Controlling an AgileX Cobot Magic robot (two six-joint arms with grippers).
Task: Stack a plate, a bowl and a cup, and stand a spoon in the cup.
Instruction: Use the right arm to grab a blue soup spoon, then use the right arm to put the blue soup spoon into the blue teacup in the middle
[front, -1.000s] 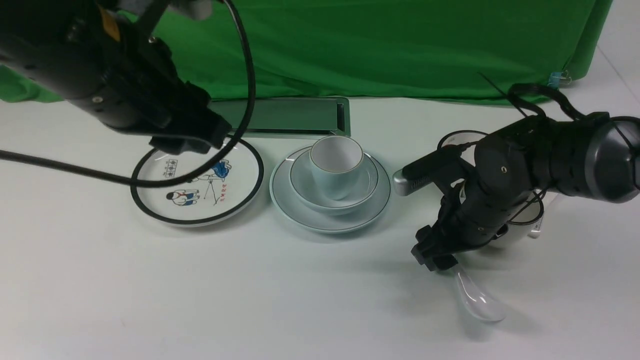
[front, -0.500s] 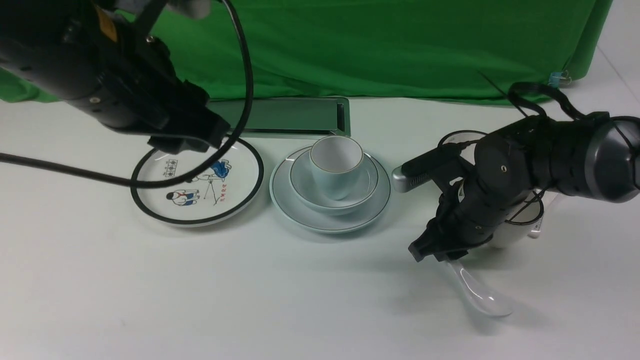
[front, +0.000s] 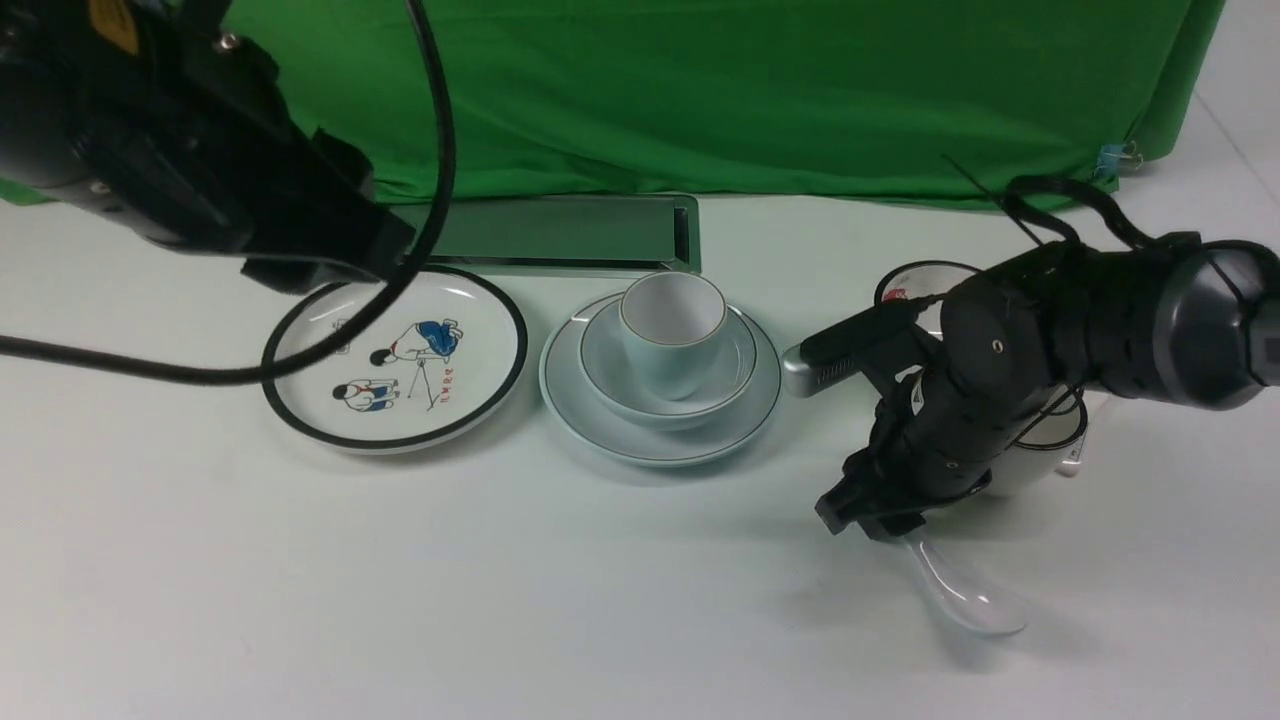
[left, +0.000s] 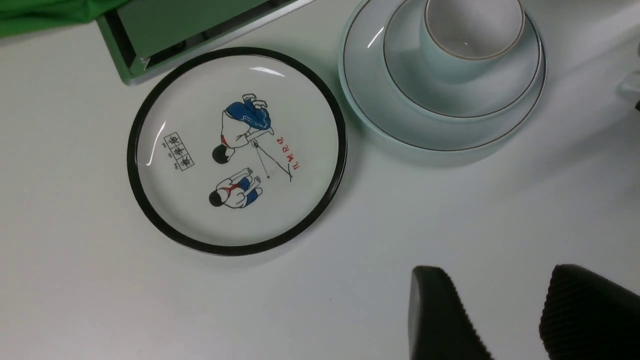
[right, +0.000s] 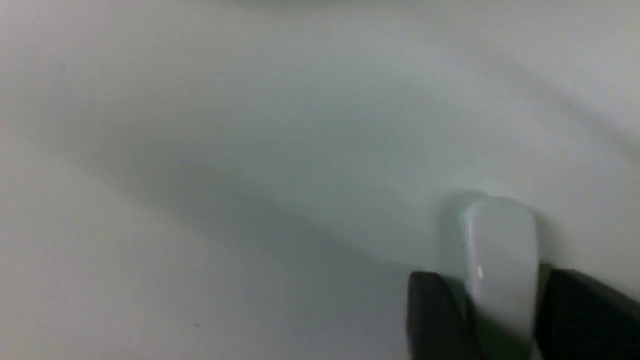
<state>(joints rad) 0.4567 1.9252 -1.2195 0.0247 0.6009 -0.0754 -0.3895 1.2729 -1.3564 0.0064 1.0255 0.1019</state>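
Well, the right gripper (front: 878, 520) was low over the white table (front: 400, 600). Its 2 black fingers (right: 435, 315) were closing on the handle of the spoon (front: 965, 600). The spoon's round end pointed to the front of the table. I could not tell if that end touched the table. The spoon was well to the right of the stack.

The plate (front: 600, 435) lay in the middle of the table. The bowl (front: 603, 368) sat on the plate. The cup (front: 670, 335) stood upright in the bowl.

The left gripper (left: 500, 285) hung above the table, near a picture plate (front: 480, 385) with a black rim. Its 2 fingers were apart, with only bare table between them.
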